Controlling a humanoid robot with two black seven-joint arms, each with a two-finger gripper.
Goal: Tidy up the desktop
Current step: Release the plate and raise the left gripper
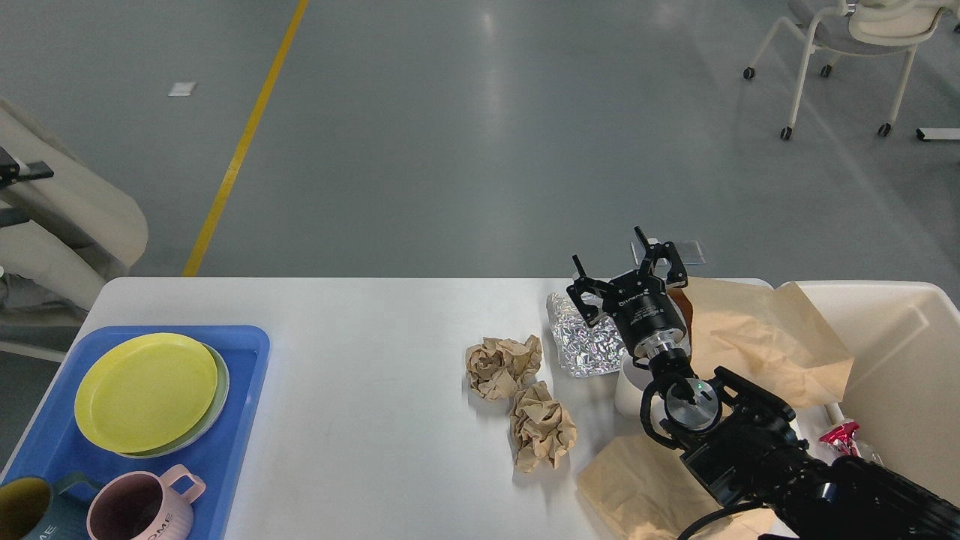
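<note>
Head view. The white desk (375,360) spans the lower half of the frame. At its left edge a blue tray (240,420) holds a yellow plate (146,392) stacked on a green plate (219,375), with a pink mug (139,510) and a dark teal mug (22,514) at the near-left corner. Near the desk's middle lie two crumpled brown paper balls (502,365) and (543,425), touching. Toward the far-right edge lies crumpled foil (585,345), beside brown paper sheets (757,337). The right hand (626,274) hovers above the foil, fingers spread apart, holding nothing. A cream bin (900,352) stands at the right edge. The left hand's fingertips show at the far left edge of the frame.
</note>
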